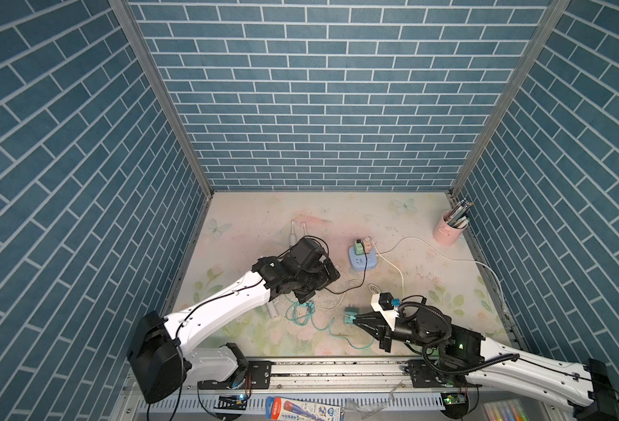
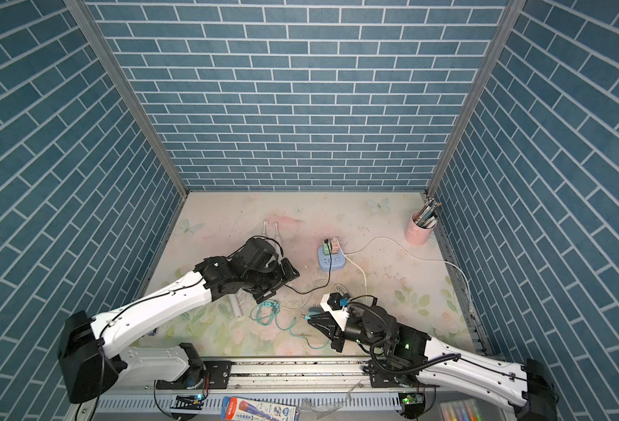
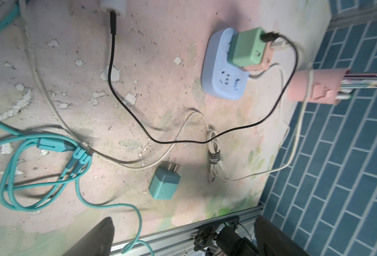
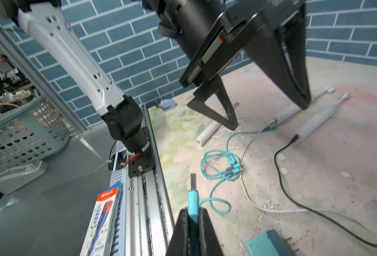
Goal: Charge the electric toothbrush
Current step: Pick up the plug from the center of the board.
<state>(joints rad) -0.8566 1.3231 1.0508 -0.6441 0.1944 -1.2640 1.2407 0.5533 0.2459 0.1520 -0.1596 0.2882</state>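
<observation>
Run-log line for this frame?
left gripper: open, empty | right gripper: shut on teal USB plug | black cable: at toothbrush base

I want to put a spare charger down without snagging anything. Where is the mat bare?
Bare: the back strip by the wall, between the toothbrushes and the pen cup, and the back left corner. Crowded: in front of the power strip, where cables tangle beside the loose plug.

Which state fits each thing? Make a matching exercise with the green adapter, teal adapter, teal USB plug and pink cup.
Things:
1 green adapter
2 teal adapter
3 teal USB plug
4 pink cup

States:
A held in the right gripper
B plugged into the blue power strip
C holds pens
D lies loose, unplugged

Pairs: 1-B, 2-D, 3-A, 4-C
</observation>
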